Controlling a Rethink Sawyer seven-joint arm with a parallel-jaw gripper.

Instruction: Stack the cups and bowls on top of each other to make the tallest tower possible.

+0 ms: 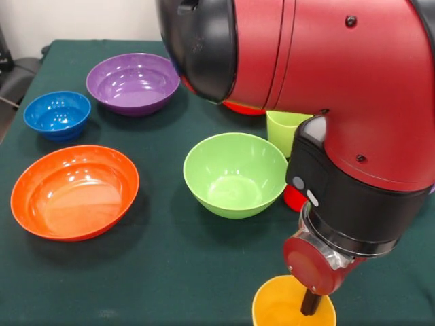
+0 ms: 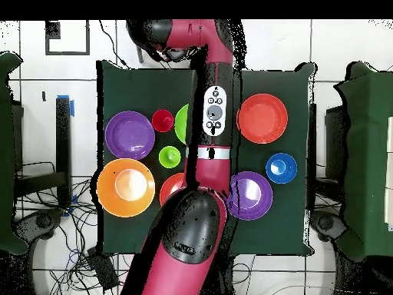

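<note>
The gripper [image 1: 311, 302] reaches into the yellow cup [image 1: 293, 303] at the near table edge, apparently gripping its wall, though its closure cannot be told; no tower stands yet; next comes carrying the cup over the table; overhead shows two purple bowls [image 2: 129, 134], three orange-red, one blue, one green, plus red and green cups.

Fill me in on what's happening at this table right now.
A red and black Sawyer arm reaches down over a green-clothed table, its gripper dipping into the yellow cup at the near edge; whether it is open or shut cannot be seen. No tower exists yet. The light green bowl, large orange bowl, blue bowl and a purple bowl sit apart, each upright and empty. A light green cup stands behind the green bowl.
</note>
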